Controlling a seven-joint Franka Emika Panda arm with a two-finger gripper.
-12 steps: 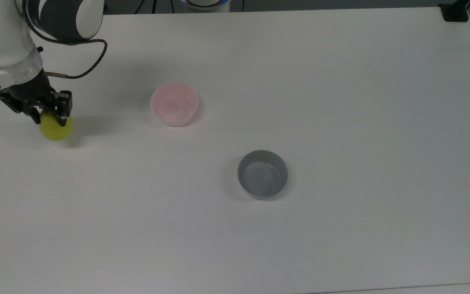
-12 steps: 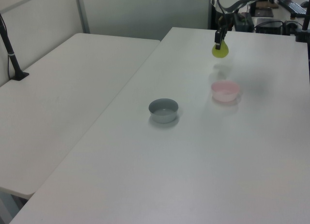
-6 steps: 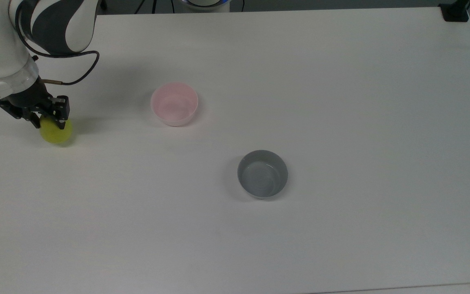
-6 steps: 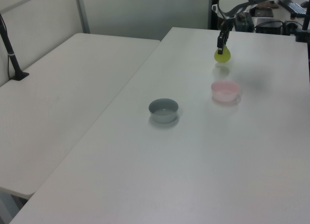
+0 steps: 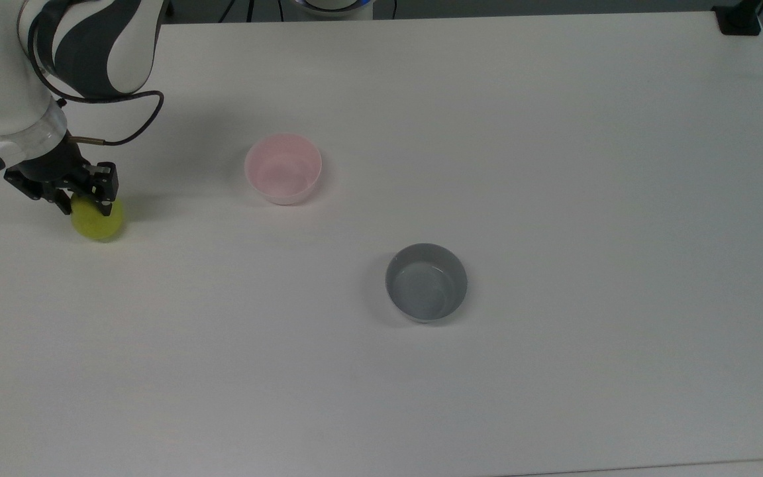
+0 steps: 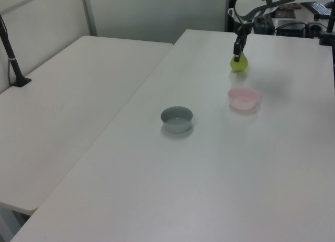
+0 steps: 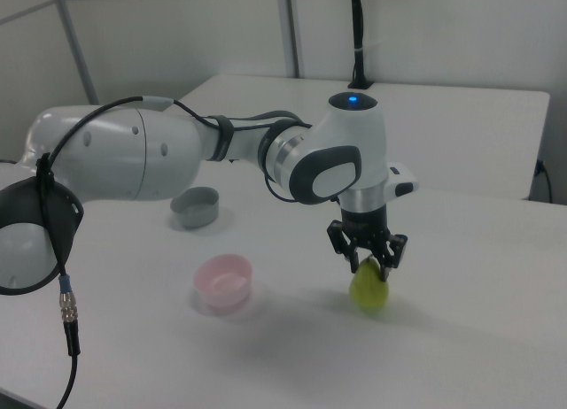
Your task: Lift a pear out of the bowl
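- While the gripper [image 5: 83,199] stays clamped on the top of the pear [image 5: 97,221], the pear's base looks to be resting on the white table [image 5: 554,165] at the top view's far left, well apart from the pink bowl [image 5: 283,168].
- The step in hand appears to be setting the fruit down; the fingers should part only once it sits steady, then rise straight to avoid rolling it.
- Against a second ago, the pear has dropped lower in the left view; the pink bowl and the grey bowl [image 5: 426,282] are unmoved.
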